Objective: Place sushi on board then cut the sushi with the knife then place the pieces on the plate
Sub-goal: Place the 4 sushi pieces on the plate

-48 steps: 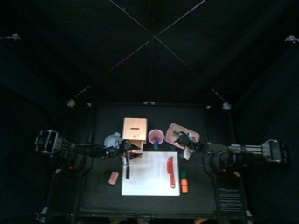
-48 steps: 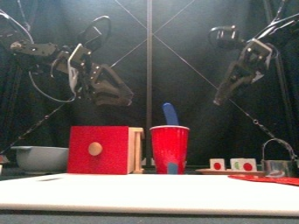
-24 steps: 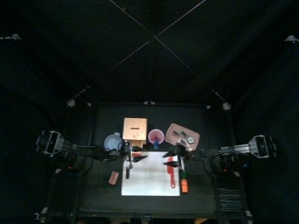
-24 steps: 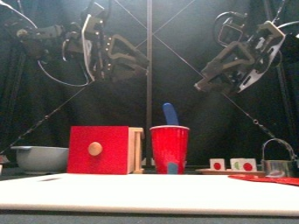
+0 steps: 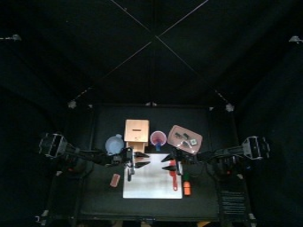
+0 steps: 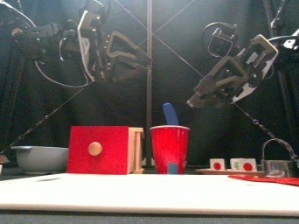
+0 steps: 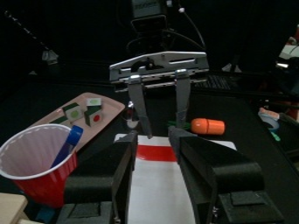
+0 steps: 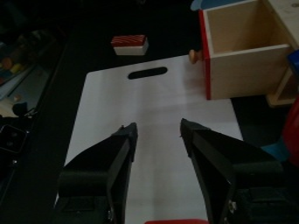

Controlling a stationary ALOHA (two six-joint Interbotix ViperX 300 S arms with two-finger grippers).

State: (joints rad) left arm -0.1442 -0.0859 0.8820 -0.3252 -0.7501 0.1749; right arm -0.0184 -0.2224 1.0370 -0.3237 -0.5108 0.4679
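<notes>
The white board (image 5: 151,177) lies at the table's front, and the red knife (image 5: 173,170) rests on its right part. Dark green sushi pieces (image 7: 73,112) sit on the pink tray (image 5: 187,136), behind and to the right of the board. Behind the board stands the red cup (image 6: 170,147) holding the blue knife (image 6: 170,112). My left gripper (image 5: 134,158) hangs open above the board's back left corner. Facing it over the back right corner is my right gripper (image 5: 175,160), also open. Neither holds anything; in the left wrist view the right gripper (image 7: 158,101) hovers above the red knife (image 7: 153,151).
The wooden box (image 5: 137,132) with its red drawer front (image 6: 98,150) stands behind the board, the blue-grey bowl (image 5: 115,142) to its left. An orange toy (image 5: 186,186) lies just right of the board. A small red toy (image 5: 116,180) lies left of the board. The metal cutter (image 6: 278,162) is at the right.
Both grippers have swung in over the back of the board. The left one has risen; the right one has moved left and down toward the red knife.
</notes>
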